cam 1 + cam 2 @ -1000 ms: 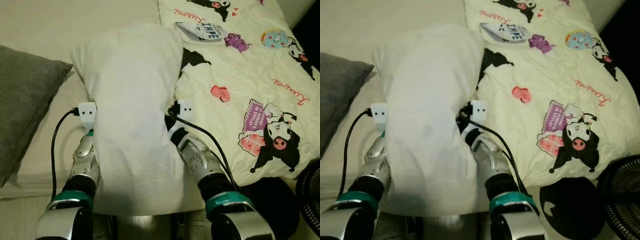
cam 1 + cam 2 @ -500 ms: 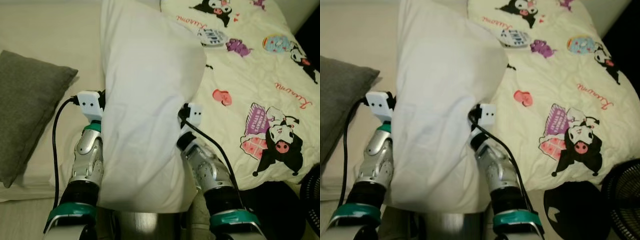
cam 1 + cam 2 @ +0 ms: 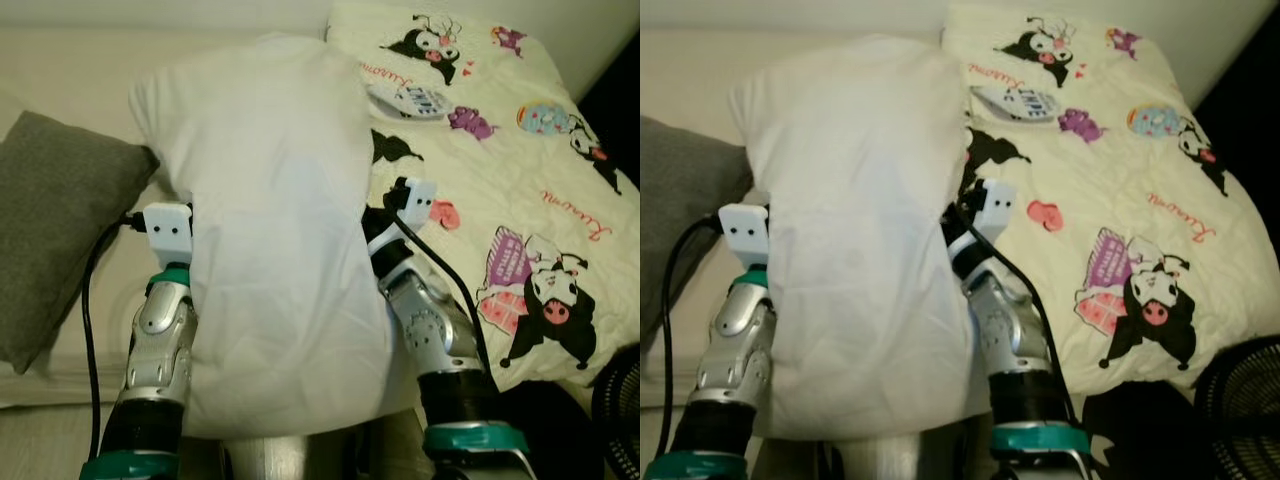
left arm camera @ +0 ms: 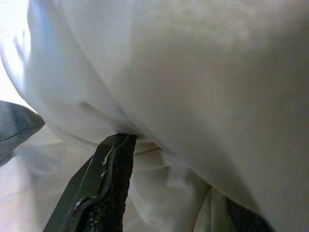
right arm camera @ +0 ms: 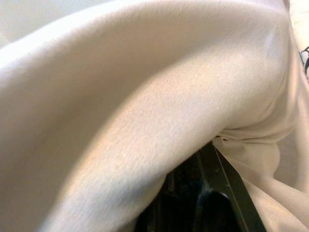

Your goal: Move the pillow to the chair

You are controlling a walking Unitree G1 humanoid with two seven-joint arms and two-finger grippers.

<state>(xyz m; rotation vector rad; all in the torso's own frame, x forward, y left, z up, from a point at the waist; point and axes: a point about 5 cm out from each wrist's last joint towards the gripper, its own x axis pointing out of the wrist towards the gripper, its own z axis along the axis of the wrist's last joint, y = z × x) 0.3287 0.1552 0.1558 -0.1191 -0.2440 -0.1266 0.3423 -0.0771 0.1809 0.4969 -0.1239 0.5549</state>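
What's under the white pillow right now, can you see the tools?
Both arms run in under the white pillow, one each side. In the left wrist view one black finger of the left tool presses up into the fabric. A black finger of the right tool shows in the right wrist view too. Bed sheet lies beyond.

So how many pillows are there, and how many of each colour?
White pillow: 1, carried between the left gripper and the right gripper
Grey pillow: 1, lying on the bed
Total: 2 pillows
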